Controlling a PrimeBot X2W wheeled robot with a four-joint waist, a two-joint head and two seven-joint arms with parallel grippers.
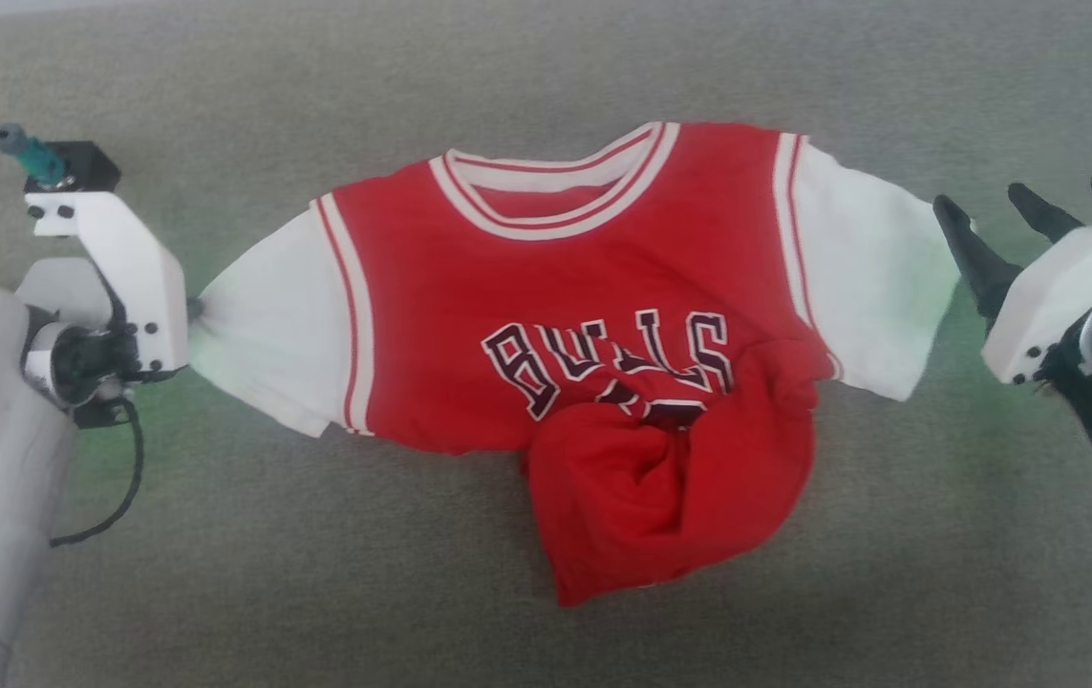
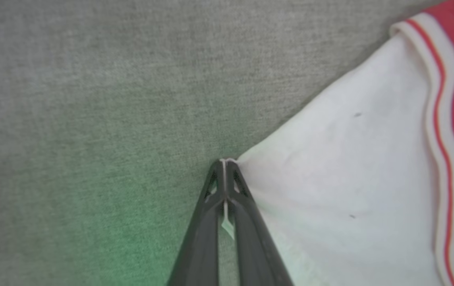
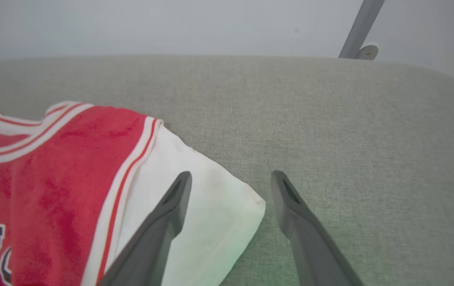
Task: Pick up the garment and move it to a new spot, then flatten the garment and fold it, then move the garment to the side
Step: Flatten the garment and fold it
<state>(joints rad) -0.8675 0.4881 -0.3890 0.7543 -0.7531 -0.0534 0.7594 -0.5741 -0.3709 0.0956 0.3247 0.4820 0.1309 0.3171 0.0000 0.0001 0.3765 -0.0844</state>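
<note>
Left end effector (image 2: 225, 161): its 2 dark fingers are pressed together at the tips, pinching the outer corner of the garment's (image 1: 507, 287) white left sleeve (image 2: 350, 167), which is drawn to a point at the grip. A thin sliver of white cloth shows between the fingers lower down.

Right end effector (image 3: 230, 174): its 2 fingers are spread wide and hold nothing. In the right wrist view 1 finger lies over the white right sleeve (image 3: 211, 214) and the other over bare worktop (image 3: 369, 139), with the sleeve's corner between them; whether either touches cannot be told.

The garment lies chest-up in the middle of the worktop, a grey woven, slightly fuzzy fabric surface. The body is soft red cloth with a red-and-white striped neckband (image 1: 555, 186) and dark, white-outlined block letters (image 1: 603, 358). Its lower part is bunched into a rumpled red lump (image 1: 670, 497) that covers part of the chest print.
</note>
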